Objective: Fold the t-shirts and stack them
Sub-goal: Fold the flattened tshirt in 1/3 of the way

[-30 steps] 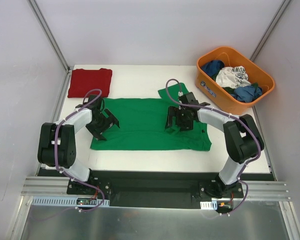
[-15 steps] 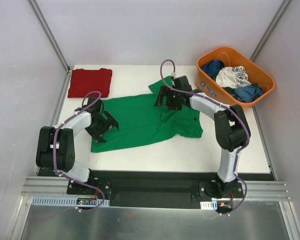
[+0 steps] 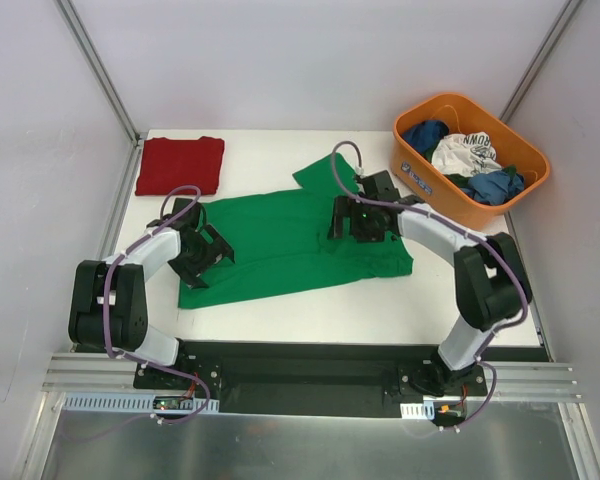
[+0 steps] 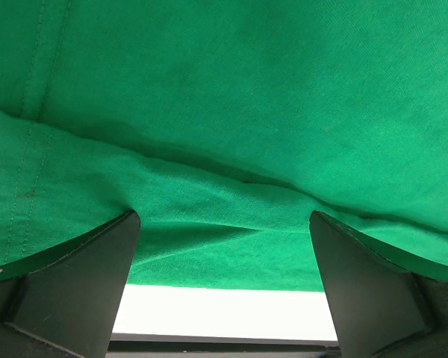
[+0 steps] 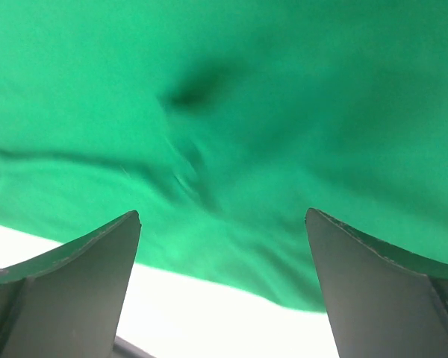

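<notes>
The bright green t-shirt [image 3: 280, 245] lies spread but skewed in the middle of the white table [image 3: 310, 310], with a sleeve sticking out toward the back [image 3: 315, 175]. The dark red t-shirt [image 3: 180, 164] lies folded at the far left corner. My left gripper [image 3: 206, 256] is open, low over the green shirt's left edge. In the left wrist view its jaws [image 4: 224, 224] stand wide apart with green cloth [image 4: 224, 89] ahead. My right gripper [image 3: 348, 222] is open over the shirt's right part. In the right wrist view the cloth [image 5: 284, 89] fills the frame above its open jaws [image 5: 222, 216].
An orange basket [image 3: 412, 170] at the back right holds blue garments and a white printed one [image 3: 465, 155]. Grey walls close in the table on the left, back and right. A black rail [image 3: 300, 360] runs along the near edge.
My right gripper swung toward the back, then came back toward the near right. The green shirt's right side was dragged and its near edge now slants. My left gripper shifted slightly left.
</notes>
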### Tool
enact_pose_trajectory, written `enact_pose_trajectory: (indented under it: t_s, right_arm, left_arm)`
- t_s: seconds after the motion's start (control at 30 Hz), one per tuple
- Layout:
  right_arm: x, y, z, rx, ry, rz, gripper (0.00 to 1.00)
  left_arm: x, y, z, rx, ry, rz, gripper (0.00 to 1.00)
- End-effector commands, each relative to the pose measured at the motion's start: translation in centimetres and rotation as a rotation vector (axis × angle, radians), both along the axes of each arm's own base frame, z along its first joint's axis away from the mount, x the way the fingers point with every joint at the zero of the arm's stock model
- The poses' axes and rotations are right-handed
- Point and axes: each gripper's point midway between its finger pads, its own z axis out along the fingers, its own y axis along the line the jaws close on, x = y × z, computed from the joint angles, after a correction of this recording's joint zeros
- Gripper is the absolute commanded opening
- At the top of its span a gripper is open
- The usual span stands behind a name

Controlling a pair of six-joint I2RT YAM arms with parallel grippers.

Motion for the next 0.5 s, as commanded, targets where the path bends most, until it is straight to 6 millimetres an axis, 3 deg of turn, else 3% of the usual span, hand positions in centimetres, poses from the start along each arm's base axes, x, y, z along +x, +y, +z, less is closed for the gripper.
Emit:
enact_pose_trajectory:
  t_s: [0.0, 0.03, 0.27, 0.47]
  right_arm:
    - [-2.8, -3.7, -0.7, -0.050, 0.029, -0.053, 0.97]
    - [-3.7, -4.8, -2.1, -0.065, 0.067, -0.074, 0.97]
    - [-6.9, -8.6, -5.8, -0.162, 0.176, -0.097, 0.97]
    - [-11.4, -10.0, -5.9, -0.182, 0.285, -0.121, 0.97]
  left_arm:
    - [-0.8, 0.8, -0.7, 0.034, 0.043, -0.023, 0.99]
    - [-0.9, 0.8, -0.8, 0.032, 0.047, -0.023, 0.99]
    - [-1.8, 0.6, -1.3, 0.022, 0.068, -0.029, 0.99]
    - [-3.0, 0.3, -1.5, 0.000, 0.083, -0.012, 0.99]
